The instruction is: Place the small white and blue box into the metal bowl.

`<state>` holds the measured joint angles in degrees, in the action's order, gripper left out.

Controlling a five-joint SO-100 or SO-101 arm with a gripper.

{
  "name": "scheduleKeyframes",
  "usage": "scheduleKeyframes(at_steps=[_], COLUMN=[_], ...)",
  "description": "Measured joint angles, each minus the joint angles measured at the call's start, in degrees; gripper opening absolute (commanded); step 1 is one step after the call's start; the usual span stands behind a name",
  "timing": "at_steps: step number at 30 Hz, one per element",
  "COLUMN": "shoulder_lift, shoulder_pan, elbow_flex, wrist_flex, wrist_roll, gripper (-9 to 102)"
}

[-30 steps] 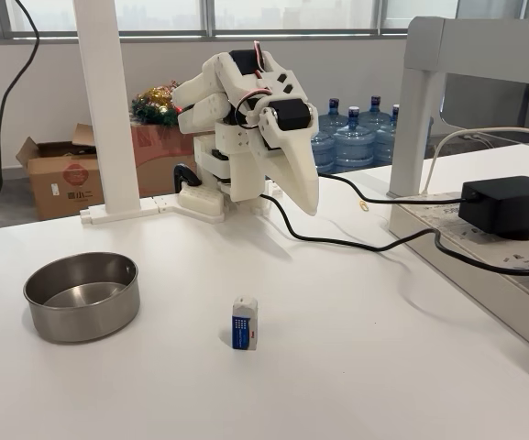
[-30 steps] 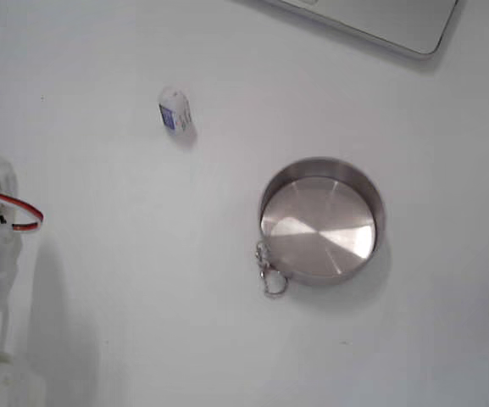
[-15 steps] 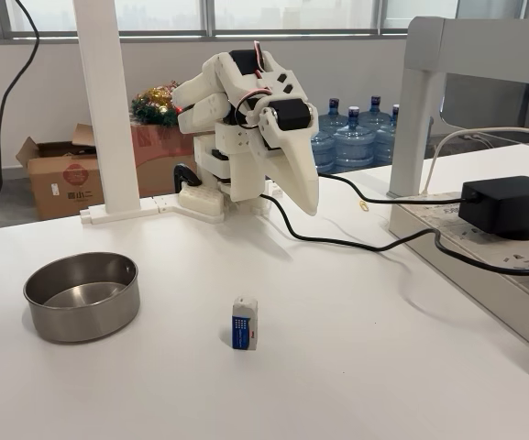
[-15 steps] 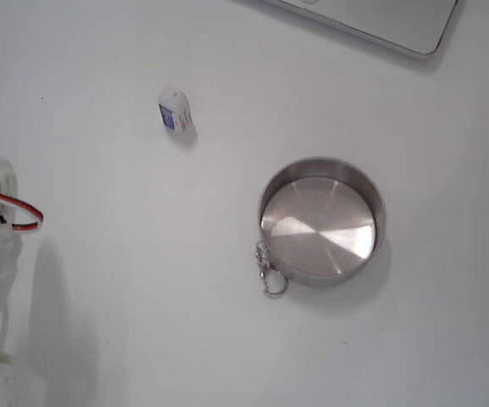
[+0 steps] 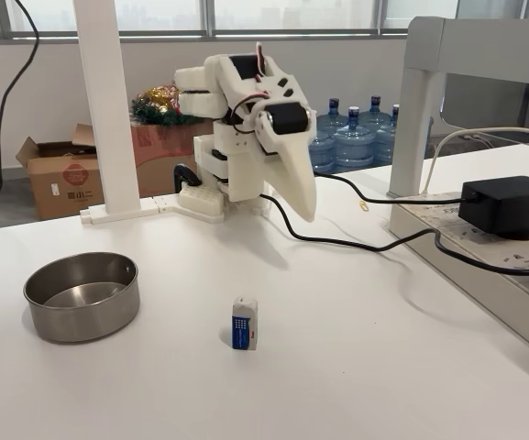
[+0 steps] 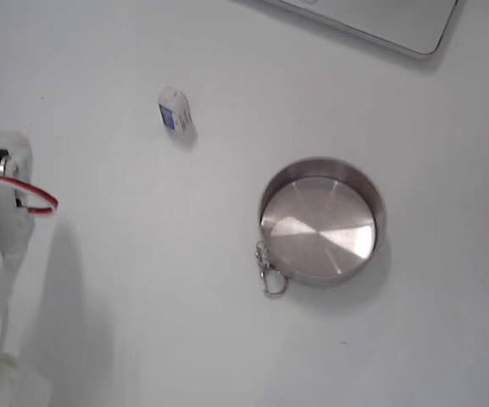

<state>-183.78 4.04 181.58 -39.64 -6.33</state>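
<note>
The small white and blue box (image 5: 244,323) stands upright on the white table, apart from everything; from above, the box (image 6: 175,111) sits up and left of the bowl. The metal bowl (image 5: 82,319) rests left of the box with nothing in it, and its bare bottom (image 6: 320,225) shows from above. My white gripper (image 5: 304,211) hangs from the folded arm at the back of the table, pointing down, well behind and above the box. Its jaws look shut with nothing between them. Part of the arm (image 6: 2,220) with a red wire enters at the left edge.
A black cable (image 5: 356,244) runs from the arm's base to a black adapter (image 5: 507,203) on a raised white ledge at right. A white post (image 5: 108,110) stands behind the bowl. A small key ring (image 6: 269,276) lies against the bowl's rim.
The arm's upper part has shifted, and the gripper has moved slightly at the same height. From above, the arm and its red wire reach a little further into the picture. Box and bowl have not moved.
</note>
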Motion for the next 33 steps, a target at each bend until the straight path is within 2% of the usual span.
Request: scheduleKeyframes(at_steps=[9,14,17,22,27,33], shoulder_lift=[34.28,49.66,57.66,67.85,74.62,81.39], shoulder_pan=[-7.03,-12.66,-12.83,-15.03,-16.17,-16.08], elbow_flex=[-0.35,-0.44,-0.53,-0.53,-0.53,-0.44], wrist_flex=[50.62,73.92,85.17,94.13,95.19,95.54], wrist_roll=[-27.16,-31.73,-33.22,-45.88,-64.86,-76.82], gripper=[-4,-4,-4,-4,-4,-4])
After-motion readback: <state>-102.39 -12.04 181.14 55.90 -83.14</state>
